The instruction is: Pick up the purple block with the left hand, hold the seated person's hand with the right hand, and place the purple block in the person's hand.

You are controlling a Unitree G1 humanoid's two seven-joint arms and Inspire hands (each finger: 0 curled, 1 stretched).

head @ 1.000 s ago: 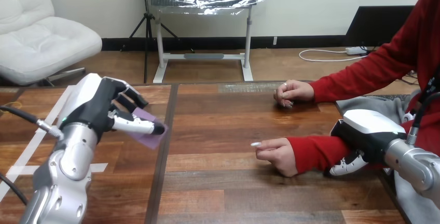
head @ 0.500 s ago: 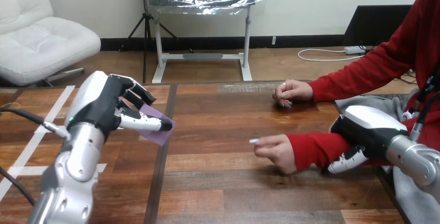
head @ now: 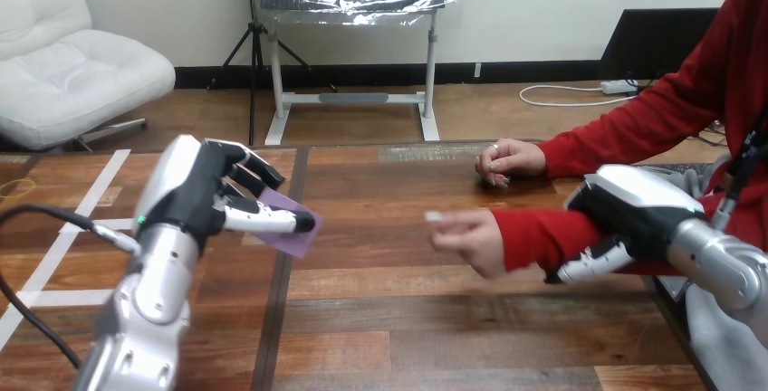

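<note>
My left hand point(head: 195, 194) hovers over the table's left half, fingers and thumb pinching the flat purple block point(head: 292, 231), which sticks out to the right. My right hand point(head: 634, 214) lies over the person's red-sleeved forearm point(head: 534, 239) at the right, its fingers point(head: 584, 266) curled under the sleeve. The person's hand point(head: 462, 237) reaches left over the middle of the table, loosely curled, a short gap from the block.
The person's other hand point(head: 509, 160) rests on the table's far side at the right. White tape lines point(head: 68, 228) mark the wooden table point(head: 380, 319) at the left. A dark seam point(head: 285, 273) runs down the tabletop.
My left hand has carried the purple block rightwards. My right hand and the person's forearm have moved left together, and the person's hand has risen and come nearer the block.
</note>
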